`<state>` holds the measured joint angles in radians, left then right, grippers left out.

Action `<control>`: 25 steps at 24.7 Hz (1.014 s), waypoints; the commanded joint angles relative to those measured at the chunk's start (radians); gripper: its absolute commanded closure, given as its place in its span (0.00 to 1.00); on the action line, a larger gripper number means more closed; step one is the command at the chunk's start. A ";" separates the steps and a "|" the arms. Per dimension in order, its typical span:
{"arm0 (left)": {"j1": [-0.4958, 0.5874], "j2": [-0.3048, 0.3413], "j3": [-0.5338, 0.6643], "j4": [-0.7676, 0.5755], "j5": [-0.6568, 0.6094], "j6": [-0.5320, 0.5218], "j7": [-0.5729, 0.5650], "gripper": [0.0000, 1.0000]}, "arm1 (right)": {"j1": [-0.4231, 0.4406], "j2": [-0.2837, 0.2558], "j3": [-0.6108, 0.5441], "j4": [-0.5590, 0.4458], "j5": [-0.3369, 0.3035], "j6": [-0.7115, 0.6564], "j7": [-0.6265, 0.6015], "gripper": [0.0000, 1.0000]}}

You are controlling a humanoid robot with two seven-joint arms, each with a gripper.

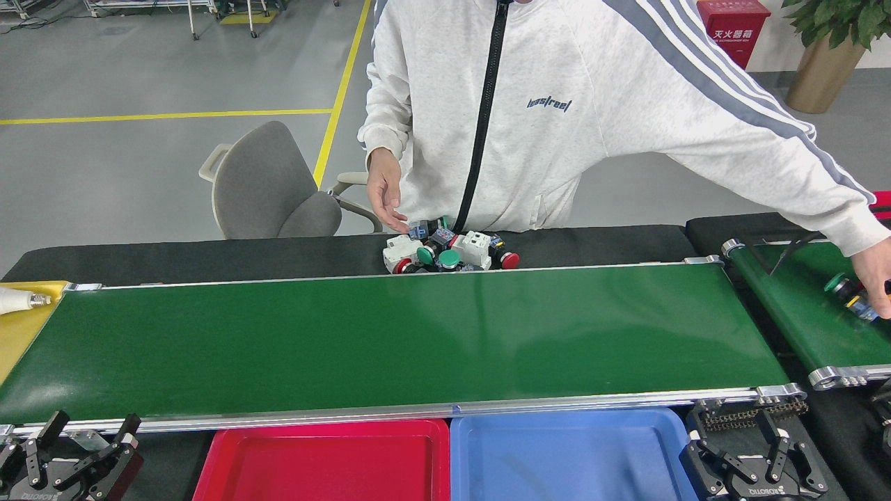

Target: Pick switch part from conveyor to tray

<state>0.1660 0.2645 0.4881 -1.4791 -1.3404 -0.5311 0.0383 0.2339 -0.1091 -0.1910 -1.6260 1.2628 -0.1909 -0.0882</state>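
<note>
Sitting spread and empty at the near corners, left pincer [78, 452] and right pincer [755, 452] flank red tray [327, 463] and blue tray [571, 459]. Switch parts [445, 252] piled on black tabletop [209, 257] just beyond bare conveyor [390, 341], a person's hand [385, 191] touching them.

White Chinese characters "灭火器箱" are showing on the red fire-extinguisher box [733, 28]; a dark blue script logo on the person's white zip jacket [550, 105] is reading roughly "lessstreet".

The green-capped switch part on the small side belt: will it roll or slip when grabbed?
The switch part probably rolls: its cap looks round and it lies on its side. Likely rigid plastic, light. The person's hand is at it, so wait.
</note>
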 commanded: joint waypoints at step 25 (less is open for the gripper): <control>-0.010 0.010 0.009 -0.010 0.009 0.005 0.005 0.00 | -0.010 -0.011 -0.007 -0.005 -0.003 0.007 -0.004 0.00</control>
<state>0.1633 0.2650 0.4912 -1.4790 -1.3359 -0.5292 0.0383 0.2338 -0.1095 -0.1920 -1.6223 1.2623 -0.1863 -0.0886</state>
